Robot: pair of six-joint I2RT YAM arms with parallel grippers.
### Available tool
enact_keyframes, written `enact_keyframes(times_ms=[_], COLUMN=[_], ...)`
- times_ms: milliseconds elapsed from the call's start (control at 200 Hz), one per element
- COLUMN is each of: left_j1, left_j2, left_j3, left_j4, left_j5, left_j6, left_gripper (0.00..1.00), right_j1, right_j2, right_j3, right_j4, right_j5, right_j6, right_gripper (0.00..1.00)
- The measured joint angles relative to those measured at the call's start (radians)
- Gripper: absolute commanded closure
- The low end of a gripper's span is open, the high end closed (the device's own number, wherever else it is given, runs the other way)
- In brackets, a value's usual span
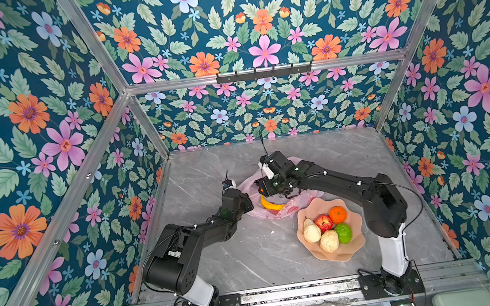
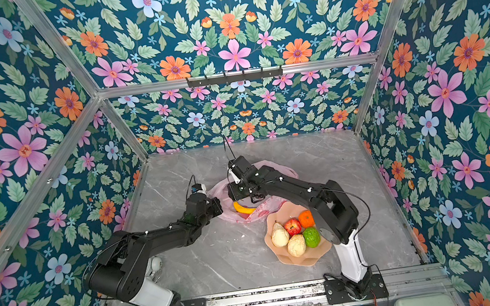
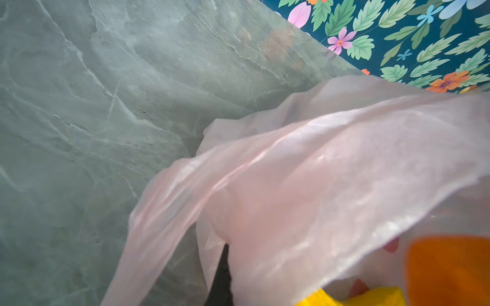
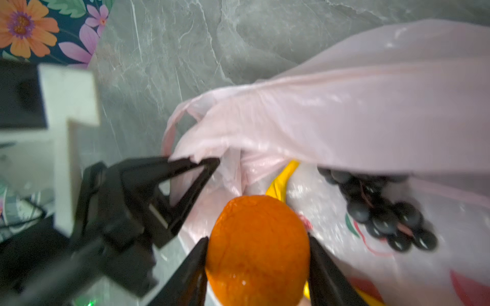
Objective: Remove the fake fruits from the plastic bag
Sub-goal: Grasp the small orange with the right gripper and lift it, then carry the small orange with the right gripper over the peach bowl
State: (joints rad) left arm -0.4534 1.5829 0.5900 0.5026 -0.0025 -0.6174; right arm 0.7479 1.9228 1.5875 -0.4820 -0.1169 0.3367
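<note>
Orange fruit (image 4: 258,249): one, gripped by right end effector (image 4: 257,267); beyond it, one banana (image 4: 281,180), one grape bunch (image 4: 376,209). Plastic bag (image 4: 344,111) rim pinched by closed left end effector (image 4: 196,161).

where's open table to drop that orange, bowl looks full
Bare marble lies between the left arm and the scalloped bowl, and along the back wall behind the plastic bag. It is crowded in the bowl and at the bag mouth, where the right gripper holds an orange.

Left pincer (image 4: 193,161) is pinched closed, arm reaching inward; right pincer (image 4: 257,254) has its jaws partly spread.
</note>
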Motion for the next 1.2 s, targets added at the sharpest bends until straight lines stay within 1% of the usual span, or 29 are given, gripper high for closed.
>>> enact_keyframes(times_ms=[205, 470, 670, 840, 1200], left_j1=[0.000, 0.000, 0.000, 0.000, 0.000], left_j2=[0.000, 0.000, 0.000, 0.000, 0.002], left_j3=[0.002, 0.004, 0.005, 0.006, 0.006], left_j4=[-0.003, -0.007, -0.009, -0.010, -0.010], left_j5=[0.002, 0.002, 0.002, 0.002, 0.002], left_j6=[0.000, 0.000, 0.000, 0.001, 0.001], left_gripper=[1.00, 1.00, 1.00, 1.00, 1.00], right_j1=[-0.003, -0.028, -0.040, -0.049, -0.058], right_j2=[-0.188, -0.327, -0.348, -0.353, -0.330], right_j3=[-0.109, -0.135, -0.150, -0.176, -0.245], right_j4=[-0.204, -0.487, -0.653, -0.750, -0.853], right_j5=[0.046, 0.093, 0.125, 0.153, 0.179], right_j6=[-0.044, -0.079, -0.090, -0.101, -0.104], right_gripper=[0.44, 0.45, 0.45, 0.45, 0.45])
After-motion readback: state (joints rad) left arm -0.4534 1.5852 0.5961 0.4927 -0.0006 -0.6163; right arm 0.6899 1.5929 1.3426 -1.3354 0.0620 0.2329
